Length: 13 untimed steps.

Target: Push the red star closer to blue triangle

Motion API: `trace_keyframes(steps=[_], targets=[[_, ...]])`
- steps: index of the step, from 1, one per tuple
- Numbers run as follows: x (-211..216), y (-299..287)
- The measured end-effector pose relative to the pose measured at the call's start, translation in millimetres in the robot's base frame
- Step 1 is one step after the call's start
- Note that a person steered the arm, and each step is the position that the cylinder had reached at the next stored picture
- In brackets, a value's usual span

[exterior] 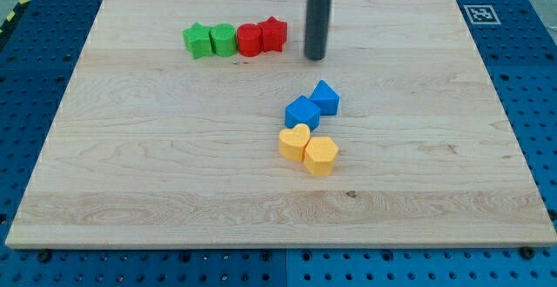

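Note:
The red star [274,33] sits at the right end of a row of blocks near the view's top. My tip [315,57] is just right of the red star, a small gap apart. The blue triangle [325,96] lies below and to the right of my tip, near the board's middle, touching a blue cube [302,112] at its lower left.
Left of the red star stand a red cylinder [249,40], a green cylinder [224,40] and a green star [198,41] in one row. A yellow heart [294,142] and a yellow hexagon [320,156] lie just below the blue cube. The wooden board [130,165] rests on a blue pegboard.

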<state>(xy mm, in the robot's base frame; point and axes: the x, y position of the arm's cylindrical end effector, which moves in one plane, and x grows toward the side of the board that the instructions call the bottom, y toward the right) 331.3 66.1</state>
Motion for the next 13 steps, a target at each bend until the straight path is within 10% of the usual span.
trace_keyframes(steps=[3, 13], targets=[[-103, -121], [47, 0]])
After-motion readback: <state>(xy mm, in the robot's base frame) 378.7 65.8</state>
